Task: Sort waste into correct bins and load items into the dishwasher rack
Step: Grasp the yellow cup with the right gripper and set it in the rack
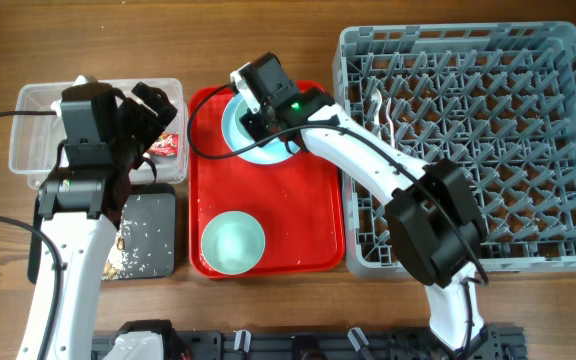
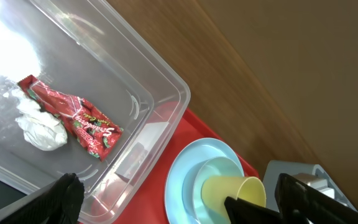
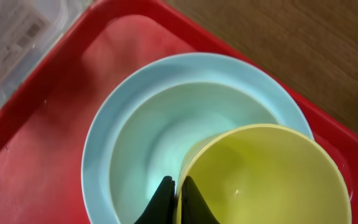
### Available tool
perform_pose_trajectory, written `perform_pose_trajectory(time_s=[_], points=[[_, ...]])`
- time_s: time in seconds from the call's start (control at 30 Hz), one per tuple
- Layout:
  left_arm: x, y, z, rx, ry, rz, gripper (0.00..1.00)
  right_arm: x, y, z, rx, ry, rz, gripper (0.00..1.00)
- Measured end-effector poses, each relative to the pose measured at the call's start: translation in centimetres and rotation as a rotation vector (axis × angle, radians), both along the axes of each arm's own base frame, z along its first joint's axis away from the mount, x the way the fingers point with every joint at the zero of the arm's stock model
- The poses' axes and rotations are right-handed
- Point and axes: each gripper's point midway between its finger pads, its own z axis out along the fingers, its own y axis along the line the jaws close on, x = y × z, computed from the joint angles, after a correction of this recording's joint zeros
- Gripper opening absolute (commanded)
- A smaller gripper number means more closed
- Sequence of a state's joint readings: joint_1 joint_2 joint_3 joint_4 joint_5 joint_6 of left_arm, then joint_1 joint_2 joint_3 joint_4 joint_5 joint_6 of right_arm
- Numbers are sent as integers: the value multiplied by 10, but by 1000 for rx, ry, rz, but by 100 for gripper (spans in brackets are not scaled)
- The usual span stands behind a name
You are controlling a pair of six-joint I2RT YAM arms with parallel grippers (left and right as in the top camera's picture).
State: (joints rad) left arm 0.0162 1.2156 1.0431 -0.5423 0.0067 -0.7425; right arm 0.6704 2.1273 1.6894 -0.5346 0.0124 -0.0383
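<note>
One cup (image 3: 266, 180) sits in one small bowl (image 3: 154, 143) on one plate (image 3: 94, 177) at the red tray's (image 1: 268, 205) 12 o'clock, with the right gripper (image 3: 179, 202) pinching the cup's rim. The left gripper (image 1: 146, 112) gapes over the tub (image 1: 38, 110), which holds one wrapper (image 2: 73, 115), its print unreadable.

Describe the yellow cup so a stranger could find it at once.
Find the red tray between the clear tub and the rack. At its far end a blue plate holds a small bowl, and the cup sits tilted in that bowl. It is the only yellow thing, and the right gripper pinches its rim.
</note>
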Motion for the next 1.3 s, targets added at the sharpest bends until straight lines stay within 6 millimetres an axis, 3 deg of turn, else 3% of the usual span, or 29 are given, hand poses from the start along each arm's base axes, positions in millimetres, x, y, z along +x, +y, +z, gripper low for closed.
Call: perform_pose_trajectory(time_s=[0.1,0.17,0.23,0.27,0.33,0.4,0.47,0.57,0.67,0.7,0.97,1.07,1.3], points=[[0,0,0,0,0,0,100,3,-1,16,37,-15,-17,4],[0,0,0,0,0,0,100,8,-6,53,105,-51,-33,4],[0,0,0,0,0,0,100,13,-21,113,222,-106,-51,4],[0,0,0,0,0,0,100,15,-37,154,301,-139,-57,4],[0,0,0,0,0,0,100,16,-73,216,419,-191,-64,4],[0,0,0,0,0,0,100,12,-115,253,510,-196,-73,4],[0,0,0,0,0,0,100,16,-155,264,574,-174,-94,4],[0,0,0,0,0,0,100,29,-207,245,714,-51,-101,4],[0,0,0,0,0,0,100,37,-235,217,870,88,-65,4],[0,0,0,0,0,0,100,41,-247,197,961,171,-52,4],[0,0,0,0,0,0,100,56,-251,99,1225,488,-24,4],[0,0,0,0,0,0,100,58,-252,79,1210,515,-64,4],[0,0,0,0,0,0,100,58,-255,63,1151,542,-144,6]])
